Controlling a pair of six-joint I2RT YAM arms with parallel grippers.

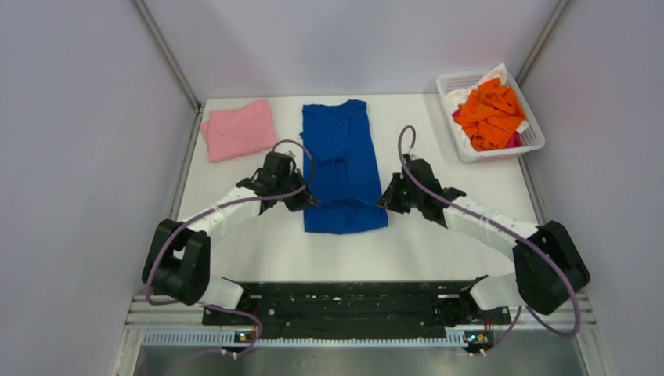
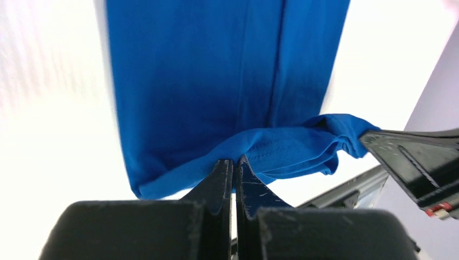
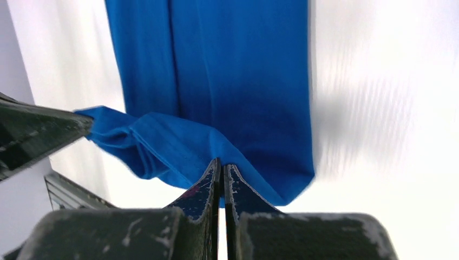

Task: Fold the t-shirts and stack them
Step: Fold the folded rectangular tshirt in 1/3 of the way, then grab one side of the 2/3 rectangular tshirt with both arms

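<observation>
The royal blue t-shirt [image 1: 342, 160] lies as a long strip down the middle of the table, its near end doubled over. No lettering shows on it. My left gripper [image 1: 307, 201] is shut on its left near edge, where the cloth [image 2: 216, 81] bunches into my closed tips [image 2: 234, 162]. My right gripper [image 1: 384, 200] is shut on its right near edge, pinching the fold [image 3: 238, 97] between my closed tips [image 3: 222, 165]. A folded light pink t-shirt [image 1: 237, 129] lies at the far left. Orange t-shirts [image 1: 490, 111] are heaped in the basket.
A white lattice basket [image 1: 534, 139] stands at the far right with orange, white and a bit of magenta cloth in it. Grey walls close in the table on both sides and behind. A black rail [image 1: 344, 301] runs along the near edge.
</observation>
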